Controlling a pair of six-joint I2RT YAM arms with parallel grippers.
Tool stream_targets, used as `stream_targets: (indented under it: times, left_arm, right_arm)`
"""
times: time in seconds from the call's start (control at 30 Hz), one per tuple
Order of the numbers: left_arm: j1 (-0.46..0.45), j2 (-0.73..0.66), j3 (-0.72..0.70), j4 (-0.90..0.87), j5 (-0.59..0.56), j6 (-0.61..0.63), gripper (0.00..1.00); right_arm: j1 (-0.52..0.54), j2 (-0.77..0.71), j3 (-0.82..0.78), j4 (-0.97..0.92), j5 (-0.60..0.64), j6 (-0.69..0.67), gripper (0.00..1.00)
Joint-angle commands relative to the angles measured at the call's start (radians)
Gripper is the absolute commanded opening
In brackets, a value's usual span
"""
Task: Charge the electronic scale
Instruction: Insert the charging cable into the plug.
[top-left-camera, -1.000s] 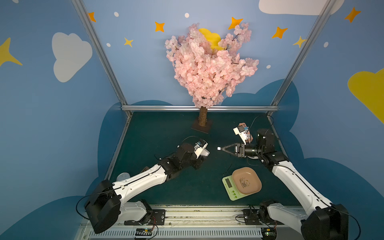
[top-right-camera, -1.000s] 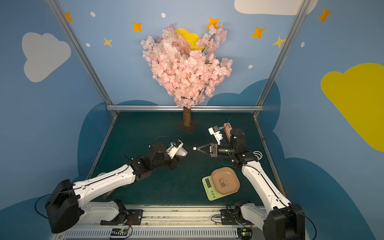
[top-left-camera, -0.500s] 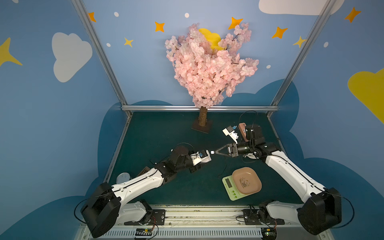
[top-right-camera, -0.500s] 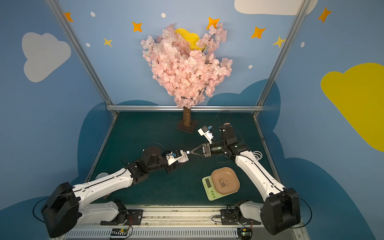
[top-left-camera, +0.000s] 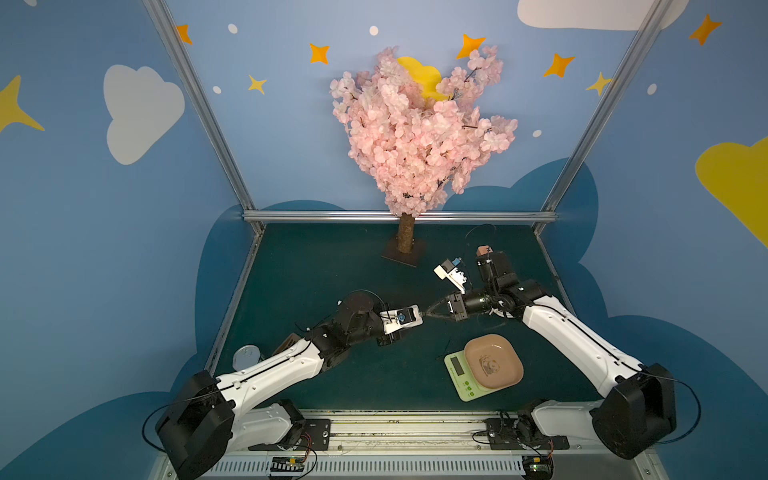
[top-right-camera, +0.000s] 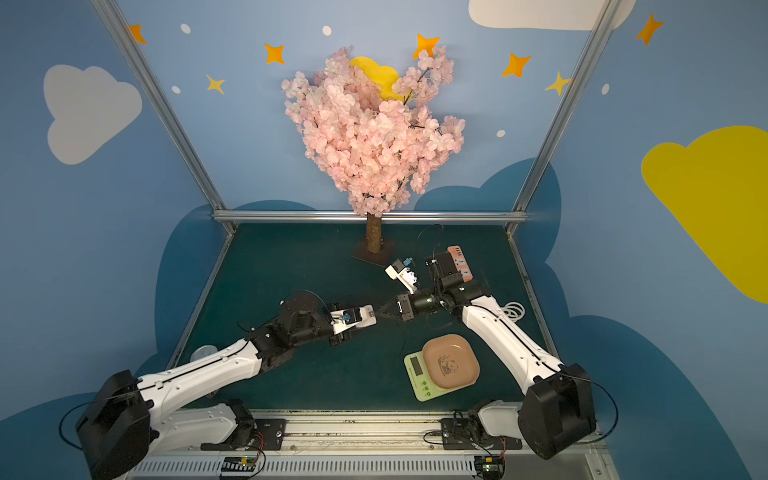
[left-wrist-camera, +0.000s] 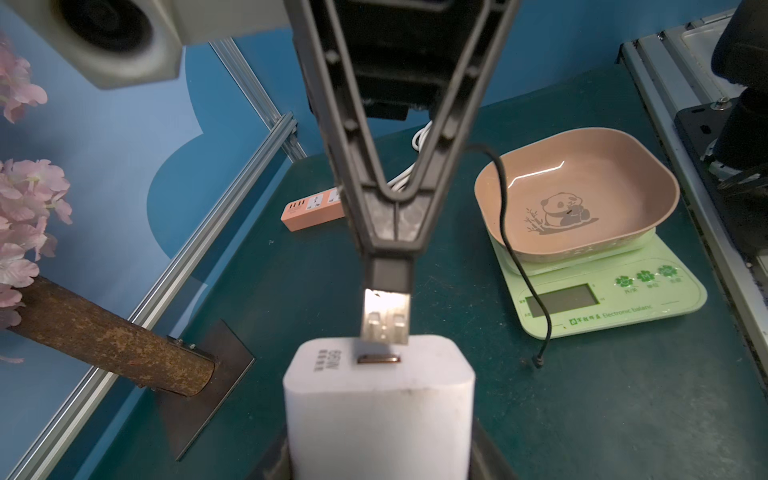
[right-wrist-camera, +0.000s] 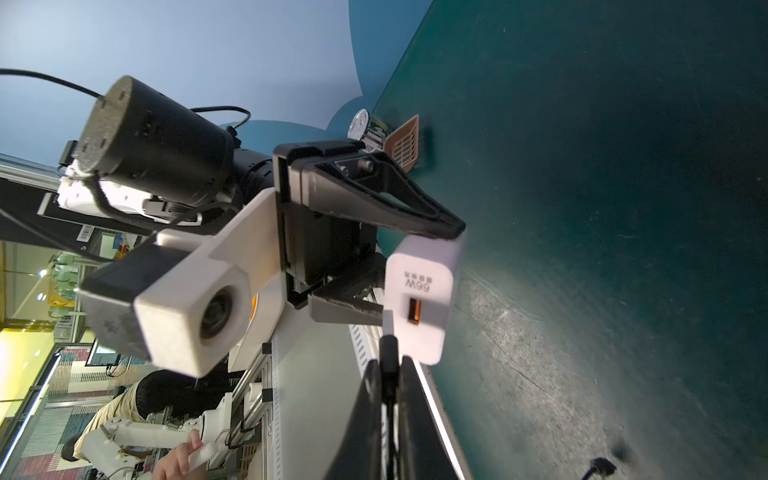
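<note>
The electronic scale (top-left-camera: 465, 376) (top-right-camera: 419, 376) (left-wrist-camera: 615, 299) is pale green and carries a pinkish panda tray (top-left-camera: 492, 359) (left-wrist-camera: 577, 195). It sits at the front right of the table. At mid-table my left gripper (top-left-camera: 409, 322) (top-right-camera: 361, 319) (left-wrist-camera: 380, 457) is shut on a white charger block (left-wrist-camera: 378, 399) (right-wrist-camera: 424, 291). My right gripper (top-left-camera: 426, 312) (top-right-camera: 378, 311) (right-wrist-camera: 388, 374) is shut on the USB plug (left-wrist-camera: 386, 322) of a black cable (left-wrist-camera: 511, 232). The plug's metal tip is at the charger's face just beside its port, outside the slot. The cable's small end (left-wrist-camera: 539, 362) hangs just above the table by the scale.
An orange power strip (top-left-camera: 484, 250) (top-right-camera: 459, 262) (left-wrist-camera: 311, 208) lies at the back right with a coiled white cord (top-right-camera: 513, 309). The blossom tree's trunk (top-left-camera: 405, 239) stands at the back middle. A silver can (top-left-camera: 245, 357) and a brown grid piece (right-wrist-camera: 405, 143) lie at the left edge.
Both arms have closed in on each other. The right gripper has carried the plug left and down, and it now meets the charger block in the left gripper.
</note>
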Motion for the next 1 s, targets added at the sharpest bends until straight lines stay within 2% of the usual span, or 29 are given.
stream_targets:
  times: [0.0, 0.8, 0.97]
  left_arm:
    - [0.003, -0.019, 0.006, 0.019, 0.023, 0.012, 0.34]
    - [-0.024, -0.015, 0.009, 0.022, 0.018, 0.033, 0.34]
    - [-0.030, -0.011, 0.011, 0.025, -0.041, 0.045, 0.34]
  right_arm:
    - [0.012, 0.010, 0.036, -0.053, 0.039, -0.035, 0.00]
    - [0.032, 0.021, 0.061, -0.061, 0.078, 0.032, 0.00]
    - [0.035, 0.022, 0.063, -0.073, 0.111, 0.038, 0.00]
